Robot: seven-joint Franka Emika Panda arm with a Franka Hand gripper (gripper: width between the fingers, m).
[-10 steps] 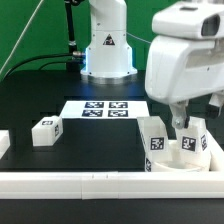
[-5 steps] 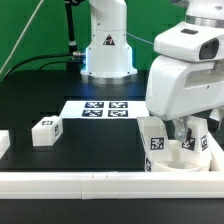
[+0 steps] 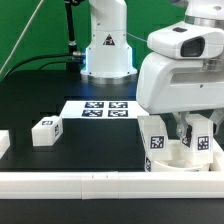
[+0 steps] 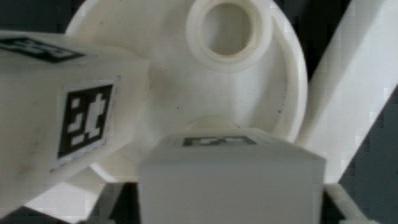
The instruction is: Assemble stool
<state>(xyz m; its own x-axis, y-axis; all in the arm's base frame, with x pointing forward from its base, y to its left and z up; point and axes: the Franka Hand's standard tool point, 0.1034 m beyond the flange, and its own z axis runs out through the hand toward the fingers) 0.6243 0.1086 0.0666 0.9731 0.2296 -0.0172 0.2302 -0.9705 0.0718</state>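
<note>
Starting with the exterior view: the gripper (image 3: 200, 131) is seen low over the seat disc (image 3: 184, 164), which sits on the black table (image 3: 40, 100) at the exterior view's right, just behind the long white rail (image 3: 90, 184) running along the front edge. Two legs are seen standing at the disc. The first leg (image 3: 201, 147) is framed between the two fingers, and the second leg (image 3: 156, 140) is just beside it toward the exterior view's left, its tag turned to the camera. The third leg (image 3: 45, 131) is found well apart on the table at the exterior view's left, near the marker board (image 3: 105, 109). The robot base (image 3: 106, 50) is seen behind that board. Over to the wrist view: most of the picture is taken up by the seat disc (image 4: 267, 100), and an oval opening (image 4: 222, 35) is visible in it. The first leg (image 4: 231, 170) is centred at the gripper (image 4: 231, 208), with the second leg (image 4: 63, 100) close beside it, tag showing. The fingers are actually pressed onto the first leg.
</note>
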